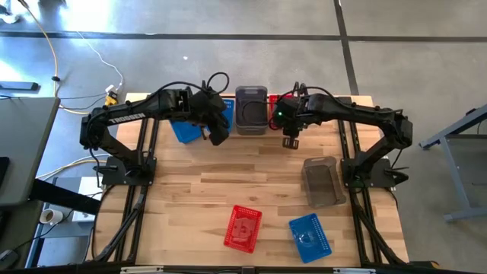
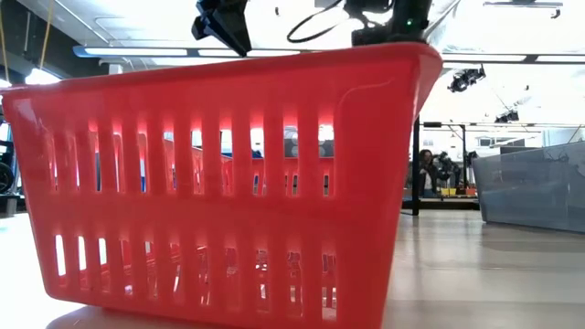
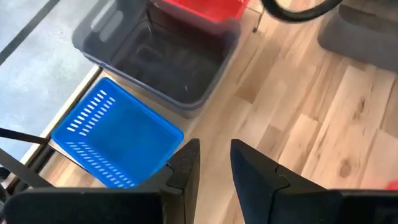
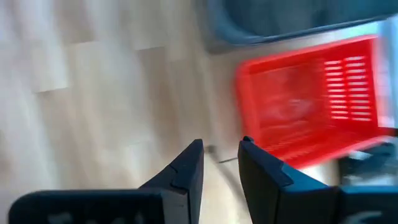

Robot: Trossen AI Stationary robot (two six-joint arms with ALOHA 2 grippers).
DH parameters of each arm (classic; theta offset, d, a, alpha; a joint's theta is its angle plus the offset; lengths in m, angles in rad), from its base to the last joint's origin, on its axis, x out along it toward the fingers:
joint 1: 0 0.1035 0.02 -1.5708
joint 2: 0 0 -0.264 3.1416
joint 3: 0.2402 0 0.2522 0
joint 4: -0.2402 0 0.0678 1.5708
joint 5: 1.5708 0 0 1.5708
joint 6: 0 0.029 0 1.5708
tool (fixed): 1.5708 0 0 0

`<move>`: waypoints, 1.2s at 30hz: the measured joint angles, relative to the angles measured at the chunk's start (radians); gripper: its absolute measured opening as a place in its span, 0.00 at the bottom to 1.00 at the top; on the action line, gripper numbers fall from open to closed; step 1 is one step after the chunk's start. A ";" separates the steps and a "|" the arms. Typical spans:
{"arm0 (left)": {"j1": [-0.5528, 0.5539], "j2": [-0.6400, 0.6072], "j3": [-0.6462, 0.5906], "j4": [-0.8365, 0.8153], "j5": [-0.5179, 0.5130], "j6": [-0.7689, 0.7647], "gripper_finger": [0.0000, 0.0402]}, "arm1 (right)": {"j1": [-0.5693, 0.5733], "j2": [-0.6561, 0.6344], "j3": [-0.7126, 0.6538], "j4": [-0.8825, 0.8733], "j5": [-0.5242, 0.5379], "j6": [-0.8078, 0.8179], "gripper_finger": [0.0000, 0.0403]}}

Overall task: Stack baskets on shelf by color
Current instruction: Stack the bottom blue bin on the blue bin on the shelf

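At the table's far edge a blue basket (image 1: pixel 185 128), a grey basket (image 1: pixel 251 110) and a red basket (image 1: pixel 275 102) stand side by side on the shelf's pale plank (image 3: pixel 79 92). My left gripper (image 1: pixel 218 135) hangs open above the table beside the blue basket's corner (image 3: pixel 168 134), with nothing between its fingers. My right gripper (image 1: pixel 291 141) is open too and hangs over bare wood just in front of the red basket (image 4: pixel 311 99). Loose on the tabletop lie a grey basket (image 1: pixel 321 181), a red basket (image 1: pixel 243 227) and a blue basket (image 1: pixel 310 236).
Thin black shelf rods (image 3: pixel 18 140) run beside the blue basket. The near red basket (image 2: pixel 228 183) fills the low view, with the loose grey basket (image 2: pixel 535 187) to its right. Bare wood (image 1: pixel 198 183) lies between the arms and the loose baskets.
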 joint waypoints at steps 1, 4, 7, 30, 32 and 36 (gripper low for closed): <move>-0.006 0.000 0.000 -0.010 0.000 -0.006 0.20 | 0.002 -0.005 -0.005 -0.002 -0.029 0.015 0.22; -0.027 0.000 0.000 -0.059 -0.006 -0.037 0.20 | 0.012 -0.011 -0.016 -0.029 -0.075 0.054 0.22; -0.048 0.000 0.000 -0.091 -0.012 -0.073 0.20 | 0.033 -0.017 -0.018 -0.053 -0.098 0.077 0.22; -0.353 -0.149 -0.268 -0.084 0.040 -0.344 0.20 | 0.470 -0.064 -0.083 -0.116 -0.157 0.561 0.22; -0.392 -0.165 -0.283 -0.073 0.040 -0.373 0.20 | 0.518 -0.064 -0.093 -0.113 -0.157 0.619 0.22; -0.461 -0.170 -0.289 -0.061 0.040 -0.405 0.20 | 0.613 -0.064 -0.095 -0.079 -0.157 0.728 0.22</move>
